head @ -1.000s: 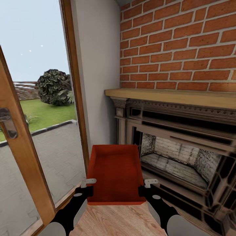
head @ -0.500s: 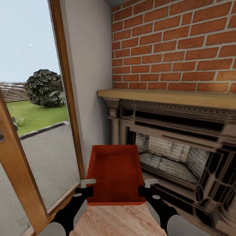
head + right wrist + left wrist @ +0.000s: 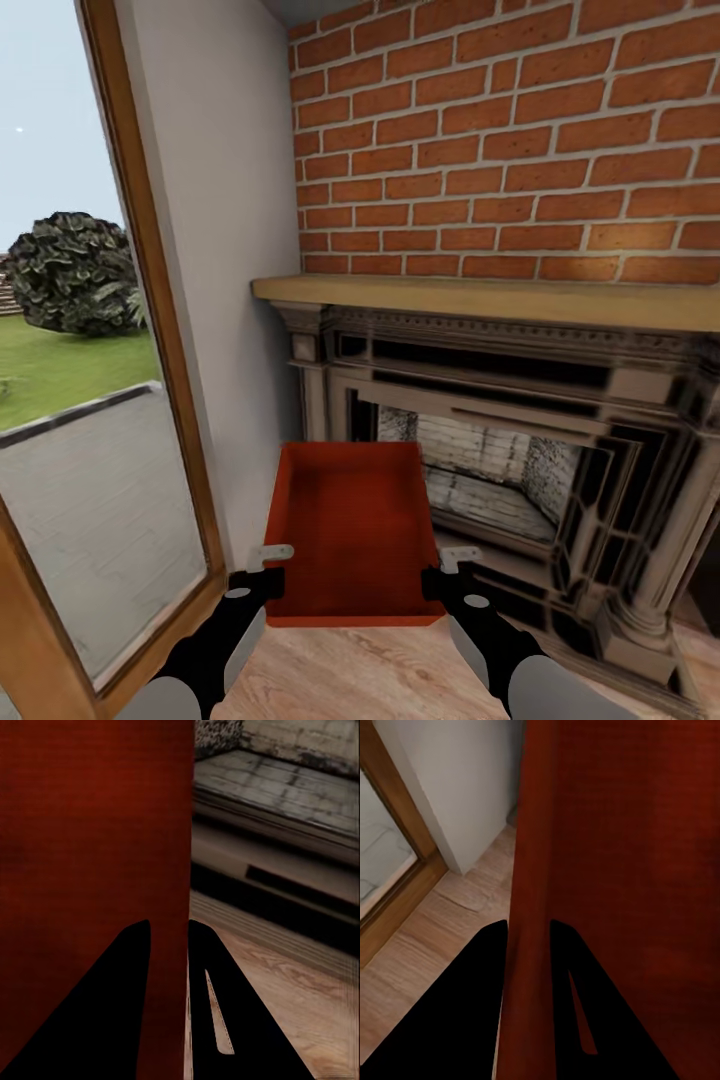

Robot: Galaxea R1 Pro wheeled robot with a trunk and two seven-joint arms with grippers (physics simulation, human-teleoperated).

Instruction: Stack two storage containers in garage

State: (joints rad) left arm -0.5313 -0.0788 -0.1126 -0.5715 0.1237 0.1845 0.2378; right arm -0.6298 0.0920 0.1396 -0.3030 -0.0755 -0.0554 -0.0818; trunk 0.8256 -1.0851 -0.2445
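One red-orange open-top storage container (image 3: 348, 530) hangs in front of me above the light wood-plank floor of the living room. My left gripper (image 3: 266, 568) is shut on its left wall, and the wall (image 3: 531, 870) runs between the two black fingers in the left wrist view. On the opposite side my right gripper (image 3: 444, 572) is shut on the right wall (image 3: 169, 892), again pinched between dark fingers. The bin sits level between both arms.
A red brick chimney wall (image 3: 500, 140) rises over a wooden mantel (image 3: 480, 298) and a dark ornate fireplace (image 3: 520, 470) at right. A tall wood-framed glass door (image 3: 150, 330) stands at left, showing paving, lawn and a bush. Wood floor (image 3: 360, 670) lies below.
The whole view has swung rightward: the glass door and bush slid left and more of the fireplace came in. The container and both grippers keep the same place in the picture.
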